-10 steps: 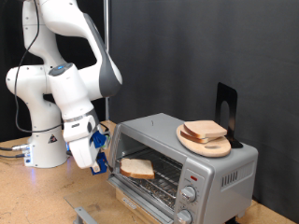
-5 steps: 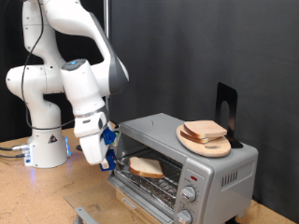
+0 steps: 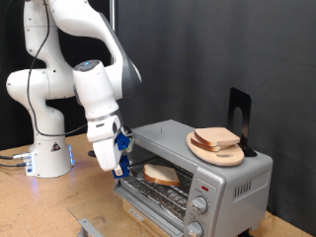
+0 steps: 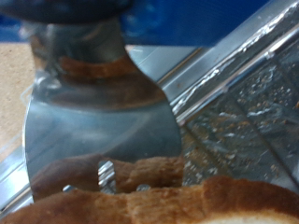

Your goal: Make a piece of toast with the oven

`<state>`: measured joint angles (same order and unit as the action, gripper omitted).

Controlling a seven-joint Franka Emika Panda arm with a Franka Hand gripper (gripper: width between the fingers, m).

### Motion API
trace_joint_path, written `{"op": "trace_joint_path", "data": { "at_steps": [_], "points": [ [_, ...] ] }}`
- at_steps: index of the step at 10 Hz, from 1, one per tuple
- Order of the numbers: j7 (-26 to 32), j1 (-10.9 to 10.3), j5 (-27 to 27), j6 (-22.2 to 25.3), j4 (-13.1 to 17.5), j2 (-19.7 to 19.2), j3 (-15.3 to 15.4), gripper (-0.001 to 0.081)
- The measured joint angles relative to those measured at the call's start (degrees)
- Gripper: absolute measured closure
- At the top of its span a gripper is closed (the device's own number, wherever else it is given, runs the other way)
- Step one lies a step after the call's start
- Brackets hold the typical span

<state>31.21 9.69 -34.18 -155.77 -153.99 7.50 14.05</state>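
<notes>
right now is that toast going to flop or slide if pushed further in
The toast looks flat and rigid, so it probably won't flop. Thin and likely light, it may skid on the oven's wire rack. Its crust could crumble against the gripper beside it.

A black curtain (image 3: 197, 49) hangs behind a wooden tabletop (image 3: 39, 207).

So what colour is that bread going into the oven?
The piece of toast is pale with a tan-brown crust, clearest in the exterior view, inside the silver oven.
</notes>
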Motion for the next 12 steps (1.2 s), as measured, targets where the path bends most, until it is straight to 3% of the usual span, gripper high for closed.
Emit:
{"op": "trace_joint_path", "data": {
  "at_steps": [6, 12],
  "points": [
    [3.7, 1.9, 0.9, 3.0, -3.3, 1.4, -1.8, 0.0419],
    [7.9, 2.6, 0.4, 6.7, -4.7, 4.4, -5.2, 0.0419]
  ]
}}
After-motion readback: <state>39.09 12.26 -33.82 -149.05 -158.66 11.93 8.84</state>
